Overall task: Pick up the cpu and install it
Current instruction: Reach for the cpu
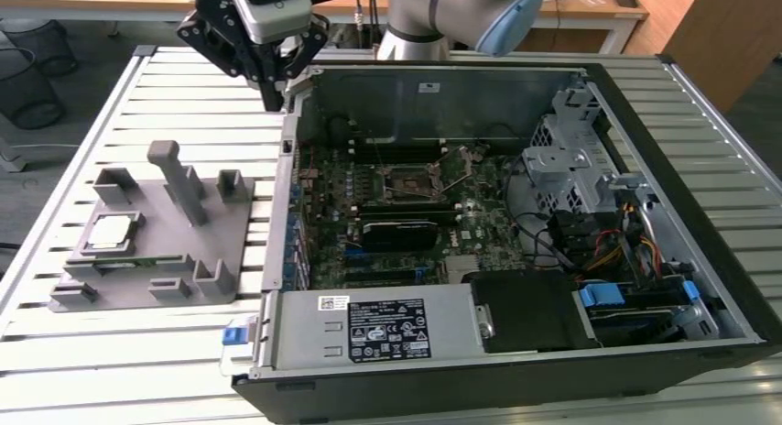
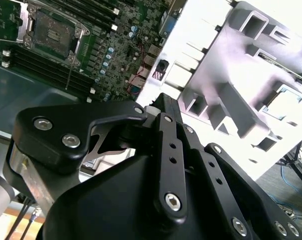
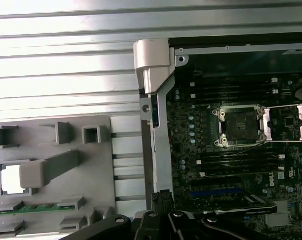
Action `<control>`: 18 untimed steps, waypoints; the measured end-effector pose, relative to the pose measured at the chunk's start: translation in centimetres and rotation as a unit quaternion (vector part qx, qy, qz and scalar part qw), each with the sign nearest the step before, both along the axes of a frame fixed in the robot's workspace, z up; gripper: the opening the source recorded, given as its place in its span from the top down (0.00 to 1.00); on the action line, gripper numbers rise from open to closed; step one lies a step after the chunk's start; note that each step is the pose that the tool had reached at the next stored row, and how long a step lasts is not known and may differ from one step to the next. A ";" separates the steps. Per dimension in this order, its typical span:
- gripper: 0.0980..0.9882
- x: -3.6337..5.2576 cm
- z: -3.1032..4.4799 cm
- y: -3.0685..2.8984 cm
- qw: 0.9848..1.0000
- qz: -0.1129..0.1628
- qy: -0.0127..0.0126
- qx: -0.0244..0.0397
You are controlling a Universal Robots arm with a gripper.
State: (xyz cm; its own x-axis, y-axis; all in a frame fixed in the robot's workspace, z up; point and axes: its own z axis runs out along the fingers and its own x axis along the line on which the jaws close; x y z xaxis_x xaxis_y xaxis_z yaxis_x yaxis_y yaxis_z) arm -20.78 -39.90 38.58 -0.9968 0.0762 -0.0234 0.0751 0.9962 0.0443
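Exterior view, cpu (image 1: pixel 113 231) seated in grey fixture tray (image 1: pixel 238 228), gripper (image 1: pixel 271 93) above computer case (image 1: pixel 489 388) wall, its opening unclear

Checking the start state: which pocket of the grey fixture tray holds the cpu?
The square pocket toward the exterior view's left of the fixture tray; only it holds the shiny cpu.
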 end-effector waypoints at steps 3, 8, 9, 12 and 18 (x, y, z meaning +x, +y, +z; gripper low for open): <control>0.99 -0.15 -0.03 0.00 1.000 0.000 0.000 0.000; 0.99 -0.55 -0.08 0.00 1.000 0.000 0.000 0.000; 0.99 -0.66 -0.09 0.00 1.000 0.000 0.000 0.000; 0.99 -1.06 -0.11 0.00 1.000 0.000 0.000 0.000; 0.99 -1.85 -0.17 0.00 1.000 0.000 0.000 0.000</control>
State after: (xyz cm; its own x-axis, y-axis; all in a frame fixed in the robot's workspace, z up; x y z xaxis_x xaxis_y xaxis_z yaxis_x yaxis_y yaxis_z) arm -22.63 -39.89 38.41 -0.9968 0.0762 -0.0226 0.0752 0.9962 0.0442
